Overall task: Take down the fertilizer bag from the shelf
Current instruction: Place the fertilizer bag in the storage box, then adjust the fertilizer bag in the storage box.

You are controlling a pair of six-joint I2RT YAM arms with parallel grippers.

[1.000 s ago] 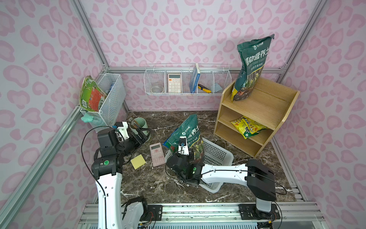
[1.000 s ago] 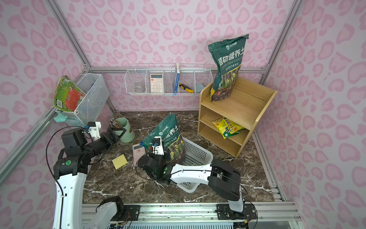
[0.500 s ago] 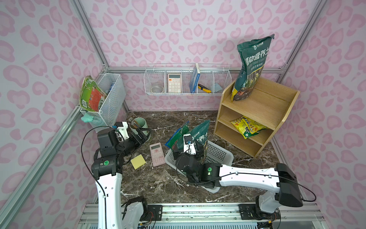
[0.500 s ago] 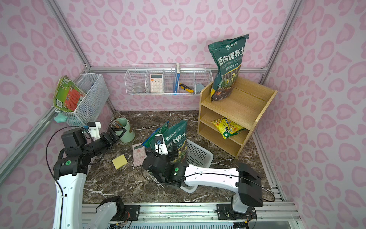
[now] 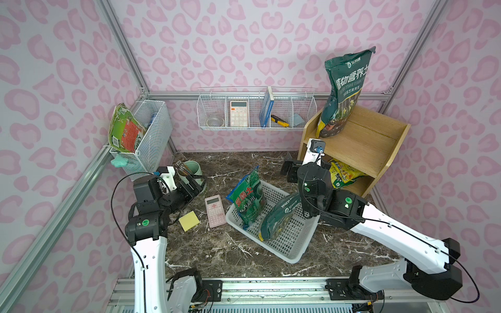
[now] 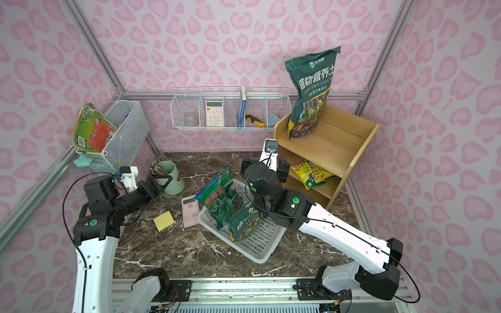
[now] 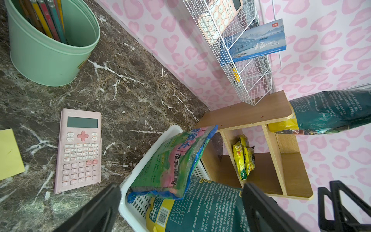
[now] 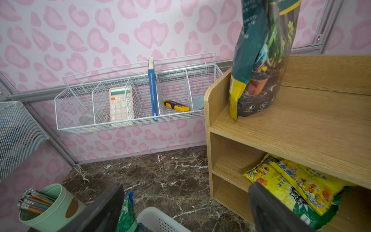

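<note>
My right gripper (image 6: 265,168) hangs wide open and empty before the lower tiers of the shelf (image 6: 339,135). The tall green fertilizer bag (image 6: 311,89) stands upright above it, untouched, at the top tier's front corner beside the side panel.

One shelf (image 5: 360,146), two calculators (image 5: 215,210) (image 5: 238,113), two wire baskets (image 5: 156,141) (image 5: 284,107), one cup (image 5: 193,169)

1. The tall dark-green fertilizer bag (image 8: 263,60) on the light-wood stepped shelf (image 8: 301,124): top cut off in the right wrist view.
2. The yellow flower-printed packet (image 5: 348,173): one end hidden behind the right arm (image 5: 314,187).
3. The dark-green bag (image 5: 276,219) in the white perforated plastic basket (image 5: 292,258): upper end under that arm.
4. A greyish object (image 8: 86,119) in the white wire wall basket (image 8: 66,112): blurred, unidentifiable.
</note>
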